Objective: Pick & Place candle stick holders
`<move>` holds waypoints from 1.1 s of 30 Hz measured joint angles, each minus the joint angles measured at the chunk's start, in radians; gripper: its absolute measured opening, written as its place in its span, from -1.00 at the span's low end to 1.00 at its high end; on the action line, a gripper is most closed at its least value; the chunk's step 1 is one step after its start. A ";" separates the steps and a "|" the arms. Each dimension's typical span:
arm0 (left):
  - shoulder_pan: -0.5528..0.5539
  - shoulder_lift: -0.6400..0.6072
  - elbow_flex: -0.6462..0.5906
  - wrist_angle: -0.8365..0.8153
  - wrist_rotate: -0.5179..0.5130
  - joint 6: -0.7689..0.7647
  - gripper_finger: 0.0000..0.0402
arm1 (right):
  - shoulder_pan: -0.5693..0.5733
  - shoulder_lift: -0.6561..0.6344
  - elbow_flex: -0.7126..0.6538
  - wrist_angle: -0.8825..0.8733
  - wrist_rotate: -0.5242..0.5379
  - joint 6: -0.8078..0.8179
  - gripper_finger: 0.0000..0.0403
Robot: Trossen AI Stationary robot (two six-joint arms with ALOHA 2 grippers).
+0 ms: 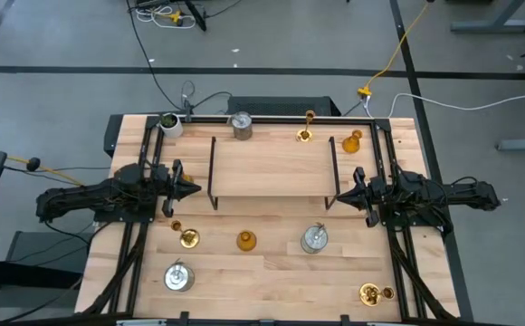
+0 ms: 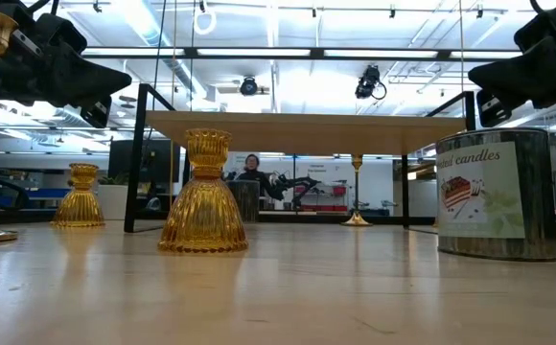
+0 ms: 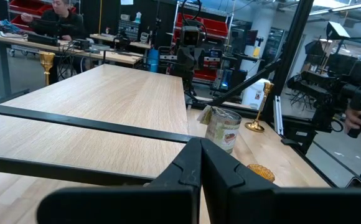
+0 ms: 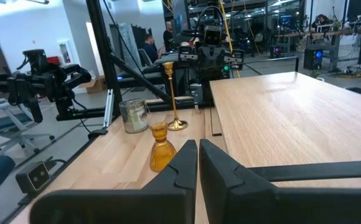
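My left gripper (image 1: pixel 193 189) and right gripper (image 1: pixel 338 196), fingers pressed together and holding nothing, hover at either end of the wooden rack (image 1: pixel 272 163). That rack stands mid-table between them (black wire sides facing my fingertips). Candle stick holders ring it: silver can (image 1: pixel 241 125), tall brass stick (image 1: pixel 306 134), amber holder (image 1: pixel 353 140) behind; amber holder (image 1: pixel 245 240), silver cans (image 1: pixel 313 238) (image 1: pixel 178 276), brass ones (image 1: pixel 187 237) (image 1: pixel 371 292) in front. Whitish cup (image 1: pixel 169 124) at the far left corner.
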 joint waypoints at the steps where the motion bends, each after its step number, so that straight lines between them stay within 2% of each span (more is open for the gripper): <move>1: 0.000 0.000 0.000 0.000 0.000 0.000 -0.96 | 0.000 0.000 0.000 0.000 0.000 0.011 -0.90; 12: 0.000 0.000 0.000 0.000 0.000 0.000 -0.96 | 0.000 0.000 0.000 0.019 0.000 0.026 -0.90; 15: 0.000 0.000 0.000 0.000 0.000 0.000 -0.96 | 0.000 0.000 0.000 0.038 -0.008 0.135 -0.90; 18: 0.000 0.000 0.000 0.000 0.000 0.000 -0.96 | 0.000 0.000 0.000 0.078 0.000 0.238 -0.90; 25: 0.000 0.000 0.000 0.000 0.000 0.000 -0.96 | 0.000 0.000 0.000 0.229 -0.064 0.273 -0.90; 33: 0.000 0.000 0.000 0.001 0.000 0.000 -0.96 | 0.000 0.000 0.000 0.325 -0.066 0.330 -0.90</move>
